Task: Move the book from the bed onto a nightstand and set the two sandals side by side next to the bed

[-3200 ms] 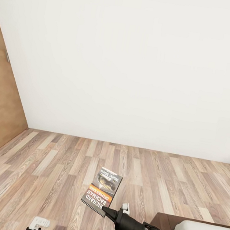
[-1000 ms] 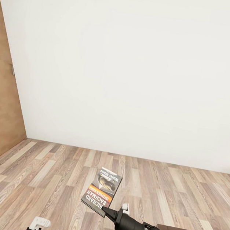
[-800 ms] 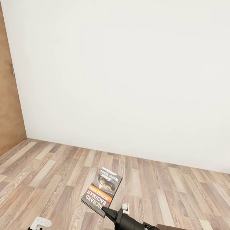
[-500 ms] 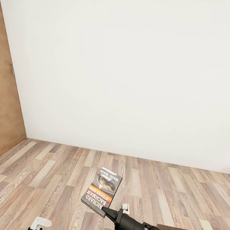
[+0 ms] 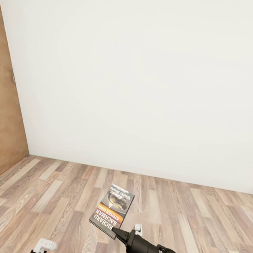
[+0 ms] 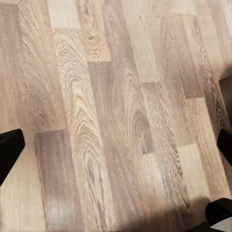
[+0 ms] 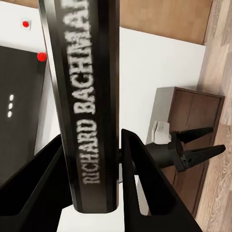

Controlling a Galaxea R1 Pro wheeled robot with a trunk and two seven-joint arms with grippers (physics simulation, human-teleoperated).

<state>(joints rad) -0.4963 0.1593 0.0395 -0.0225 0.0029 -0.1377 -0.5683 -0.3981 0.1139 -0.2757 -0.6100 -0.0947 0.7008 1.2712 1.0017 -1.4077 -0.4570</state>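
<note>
My right hand (image 5: 114, 231) grips the book (image 5: 112, 210) at its six-o'clock corner above the wood floor (image 5: 50, 196); left hand (image 6: 116, 145) wide

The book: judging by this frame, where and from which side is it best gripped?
As held now: the right gripper pinches the book at its lower spine-side corner, one finger on each cover. The thin, flat shape suits an edge-on pinch; nearer mid-spine might steady it more.

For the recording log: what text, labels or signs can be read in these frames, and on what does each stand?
"RICHARD BACHMAN": white letters on the book cover, upside down in the head view, held in the right gripper.
"RICHARD BACHMAN", last letter cut off: on the book's spine in the right wrist view.
Orange band line and top title on the cover: too blurred to read.
</note>
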